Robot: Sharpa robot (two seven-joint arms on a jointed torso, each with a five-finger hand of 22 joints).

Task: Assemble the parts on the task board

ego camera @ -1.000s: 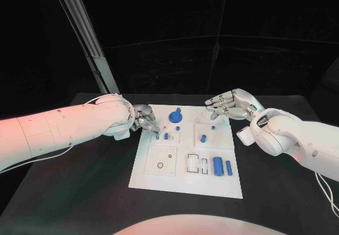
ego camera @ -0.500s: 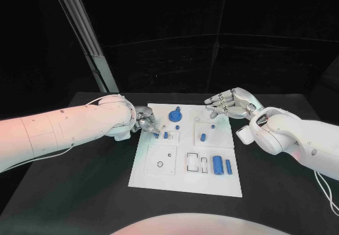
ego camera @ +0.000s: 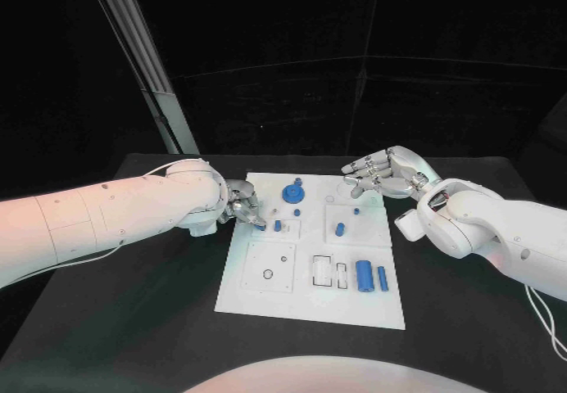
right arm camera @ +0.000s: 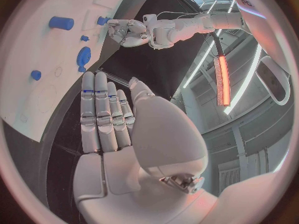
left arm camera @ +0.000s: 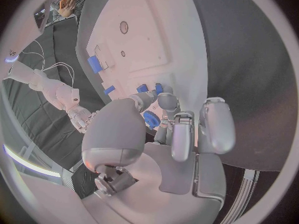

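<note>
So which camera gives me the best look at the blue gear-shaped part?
Head view: the gear-shaped part sits unobstructed near the task board's far edge. Right wrist view shows it larger but warped; left wrist view shows most of it between the left hand's thumb and fingers.

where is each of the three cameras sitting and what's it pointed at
Head view: from the robot's head, looking down at the white board; both arms enter, left hand and right hand.
Left wrist view: behind the left hand, facing the board.
Right wrist view: behind the right hand, facing the board's edge.
Shared: all show the board; the right wrist view also catches the left hand.
</note>
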